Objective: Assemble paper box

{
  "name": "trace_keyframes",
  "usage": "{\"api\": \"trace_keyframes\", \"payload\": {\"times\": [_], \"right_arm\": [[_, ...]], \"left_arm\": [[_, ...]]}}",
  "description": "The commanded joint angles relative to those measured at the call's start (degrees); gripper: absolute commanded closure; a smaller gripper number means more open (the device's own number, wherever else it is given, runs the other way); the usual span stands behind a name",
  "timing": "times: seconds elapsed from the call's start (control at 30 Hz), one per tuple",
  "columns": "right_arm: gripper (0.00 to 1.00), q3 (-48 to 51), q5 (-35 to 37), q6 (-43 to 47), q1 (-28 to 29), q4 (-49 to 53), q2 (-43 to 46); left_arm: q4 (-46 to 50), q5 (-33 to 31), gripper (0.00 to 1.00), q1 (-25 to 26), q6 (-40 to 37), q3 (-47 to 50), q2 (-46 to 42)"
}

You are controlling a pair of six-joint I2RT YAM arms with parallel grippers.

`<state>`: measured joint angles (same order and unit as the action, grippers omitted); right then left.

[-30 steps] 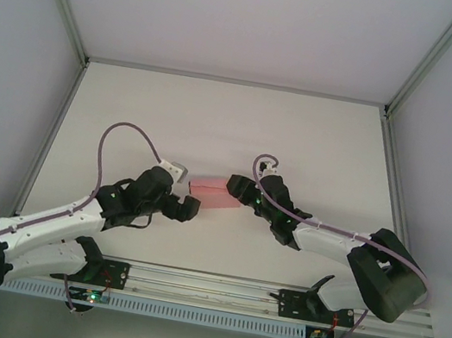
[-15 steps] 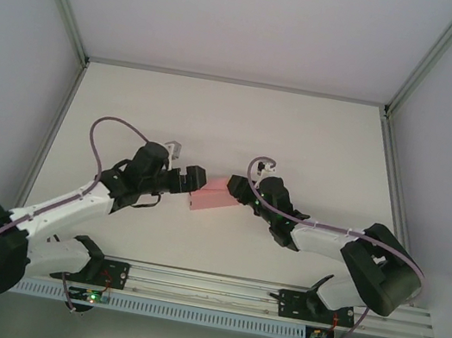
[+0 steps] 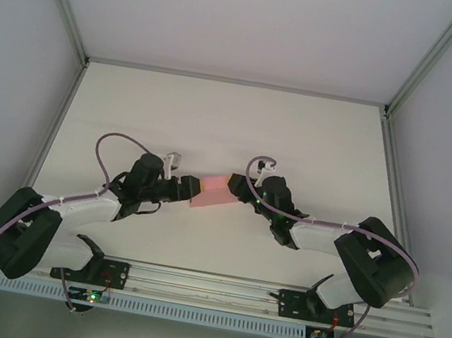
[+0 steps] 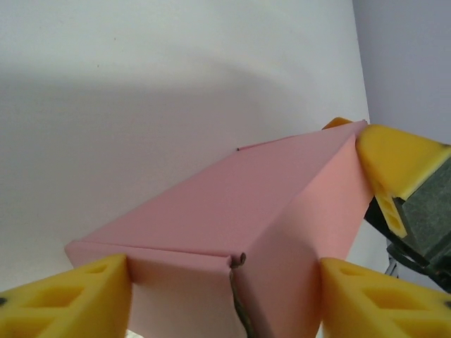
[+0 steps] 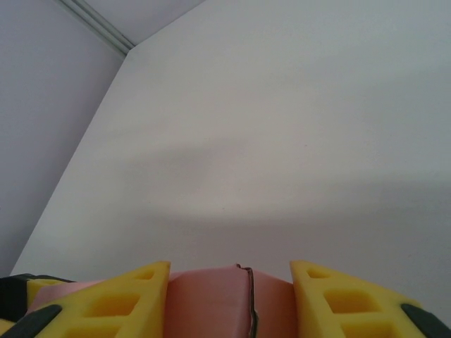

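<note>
Top cam looks down from high at near edge over whole table; both wrist cams, v. close, face opposite ends of same paper box.

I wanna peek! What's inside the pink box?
Only its pink outside shows. The paper box is folded closed, with the left gripper and right gripper clamping its ends, so its walls hide the inside.

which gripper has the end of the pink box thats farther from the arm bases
The right gripper: it grips the far end of the paper box, higher in the top view. The left gripper has the lower end, nearer the bases.
</note>
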<state>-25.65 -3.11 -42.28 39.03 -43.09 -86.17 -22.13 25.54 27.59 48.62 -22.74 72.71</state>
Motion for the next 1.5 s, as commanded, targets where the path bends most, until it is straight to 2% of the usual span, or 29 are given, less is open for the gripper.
{"api": "trace_keyframes", "payload": {"times": [0.0, 0.07, 0.17, 0.23, 0.27, 0.37, 0.43, 0.53, 0.67, 0.83, 1.03, 1.27, 1.37, 1.47], "right_arm": [[0.7, 3.74, -4.66, 4.4, -0.99, 8.09, -3.21], [0.7, 3.85, -7.92, 6.54, -2.12, 6.87, -3.62], [0.72, 3.61, -11.16, 9.52, -3.56, 5.71, -4.87], [0.78, 3.88, -13.43, 10.88, -4.36, 3.72, -5.86], [0.81, 4.18, -14.23, 11.17, -4.69, 2.29, -6.1], [0.87, 4.58, -17.52, 12.98, -5.44, -0.32, -6.88], [0.88, 4.16, -19.74, 14.51, -5.71, -0.28, -7.44], [0.94, 3.85, -22.1, 15.56, -6.57, -0.95, -8.94], [1.0, 4.7, -26.68, 13.16, -8.95, -7.31, -11.32], [1.0, 4.91, -33.18, 8.74, -11.38, -14.48, -14.68], [1.0, 5.09, -36.04, 3.05, -12.52, -19.0, -15.57], [1.0, 3.44, -38.28, -0.72, -13.76, -18.69, -13.71], [1.0, 1.81, -37.59, -1.62, -14.23, -14.37, -11.62], [0.88, -0.84, -35.91, -0.69, -14.17, -6.88, -8.8]], "left_arm": [[-2.2, 0.35, 0.43, -0.9, 0.64, 3.08, 2.77], [-2.56, 0.52, 0.47, -1.18, 0.52, 3.57, 3.51], [-3.75, 1.29, 0.58, -1.41, 0.74, 3.82, 5.56], [-4.77, 2.68, 0.79, -1.81, 1.17, 3.49, 7.36], [-5.53, 3.08, 0.84, -1.9, 1.63, 3.47, 8.15], [-8.78, 5.32, 0.88, -2.18, 2.63, 3.87, 10.18], [-8.6, 5.84, 1.0, -2.36, 2.8, 3.73, 10.85], [-6.82, 7.22, 1.0, -2.62, 2.05, 2.84, 11.68], [-10.08, 10.23, 1.0, -2.84, 2.47, 2.63, 13.33], [-12.65, 11.9, 1.0, -3.23, 1.67, 3.22, 14.52], [-11.45, 11.78, 1.0, -3.57, -1.1, 2.73, 14.74], [-7.87, 12.65, 1.0, -4.3, -3.93, 0.28, 15.03], [-3.79, 11.43, 1.0, -4.3, -4.99, -1.55, 14.16], [2.38, 10.85, 1.0, -4.28, -7.35, -5.38, 13.12]]}}
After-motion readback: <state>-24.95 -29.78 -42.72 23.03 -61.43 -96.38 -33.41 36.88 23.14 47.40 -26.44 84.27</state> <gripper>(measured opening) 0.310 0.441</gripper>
